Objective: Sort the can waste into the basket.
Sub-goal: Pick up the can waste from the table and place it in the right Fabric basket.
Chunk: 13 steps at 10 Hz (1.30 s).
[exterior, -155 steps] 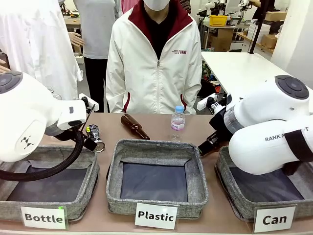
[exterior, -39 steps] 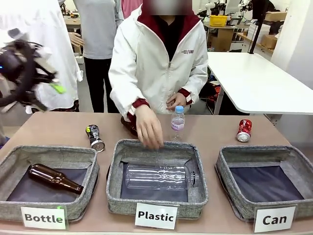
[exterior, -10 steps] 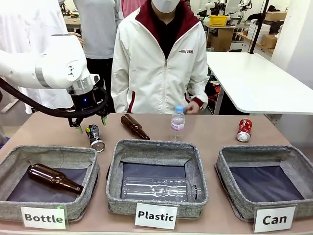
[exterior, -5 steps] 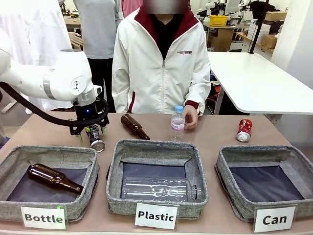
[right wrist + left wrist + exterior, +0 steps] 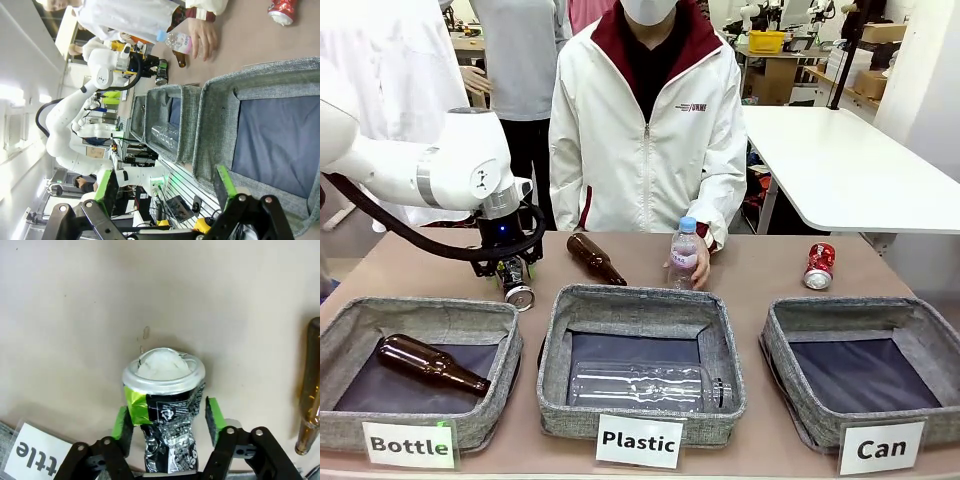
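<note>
The dark crushed can (image 5: 517,285) lies on the table behind the Bottle basket. My left gripper (image 5: 511,269) has come down over it. In the left wrist view the can (image 5: 165,390) sits between the green pads (image 5: 215,413) of my left gripper (image 5: 169,417). The jaws are open, one pad at the can's edge and a thin gap at the other. The red can (image 5: 818,265) lies at the far right, behind the grey basket (image 5: 850,310) labelled "Can". My right gripper (image 5: 166,200) hangs open off to the side, holding nothing.
A person's hand holds a small plastic bottle (image 5: 684,248) at mid-table. A brown bottle (image 5: 595,258) lies beside it. The Plastic basket (image 5: 640,303) holds a clear bottle; the Bottle basket (image 5: 420,310) holds a brown one.
My left gripper has dropped onto the dark can and its jaws have narrowed around it. The person's hand has reached the small plastic bottle.
</note>
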Tool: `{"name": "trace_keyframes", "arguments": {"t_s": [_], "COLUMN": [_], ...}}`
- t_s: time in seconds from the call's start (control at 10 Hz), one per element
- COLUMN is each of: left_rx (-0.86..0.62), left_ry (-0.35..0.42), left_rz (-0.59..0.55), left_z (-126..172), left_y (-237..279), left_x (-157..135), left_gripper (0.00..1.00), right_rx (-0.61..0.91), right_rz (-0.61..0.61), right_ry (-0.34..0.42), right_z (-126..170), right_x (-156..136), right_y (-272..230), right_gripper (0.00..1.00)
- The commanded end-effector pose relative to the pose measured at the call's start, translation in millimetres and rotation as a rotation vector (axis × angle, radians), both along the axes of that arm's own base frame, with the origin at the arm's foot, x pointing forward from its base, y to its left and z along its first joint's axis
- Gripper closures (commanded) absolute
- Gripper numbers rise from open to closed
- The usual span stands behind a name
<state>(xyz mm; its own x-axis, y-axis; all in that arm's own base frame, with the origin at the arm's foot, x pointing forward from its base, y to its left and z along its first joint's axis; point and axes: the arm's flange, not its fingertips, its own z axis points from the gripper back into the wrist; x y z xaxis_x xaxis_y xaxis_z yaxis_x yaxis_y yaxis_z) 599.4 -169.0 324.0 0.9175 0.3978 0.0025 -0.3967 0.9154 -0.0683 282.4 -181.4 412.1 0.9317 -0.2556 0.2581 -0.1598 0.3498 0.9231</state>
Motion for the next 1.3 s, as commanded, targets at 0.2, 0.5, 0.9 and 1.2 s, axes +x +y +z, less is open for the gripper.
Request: {"name": "trace_keyframes", "arguments": {"t_s": [0.2, 0.5, 0.9, 1.2], "left_rx": [-0.033, -0.031, -0.134, -0.212], "left_ry": [-0.022, -0.063, -0.109, -0.100], "left_rz": [-0.007, -0.007, -0.319, -0.742], "left_z": [7, 41, 174, 222], "left_y": [4, 19, 75, 124], "left_x": [-4, -15, -86, -178], "left_gripper": [0.85, 1.00, 1.00, 1.00], "right_rx": [0.013, 0.013, 0.013, 0.013], "right_rz": [-0.001, -0.001, -0.001, -0.001], "right_ry": [-0.036, -0.036, -0.036, -0.036], "right_z": [1, 1, 1, 1], "right_x": [2, 2, 2, 2], "right_y": [0, 0, 0, 0], "right_gripper": [0.00, 0.00, 0.00, 0.00]}}
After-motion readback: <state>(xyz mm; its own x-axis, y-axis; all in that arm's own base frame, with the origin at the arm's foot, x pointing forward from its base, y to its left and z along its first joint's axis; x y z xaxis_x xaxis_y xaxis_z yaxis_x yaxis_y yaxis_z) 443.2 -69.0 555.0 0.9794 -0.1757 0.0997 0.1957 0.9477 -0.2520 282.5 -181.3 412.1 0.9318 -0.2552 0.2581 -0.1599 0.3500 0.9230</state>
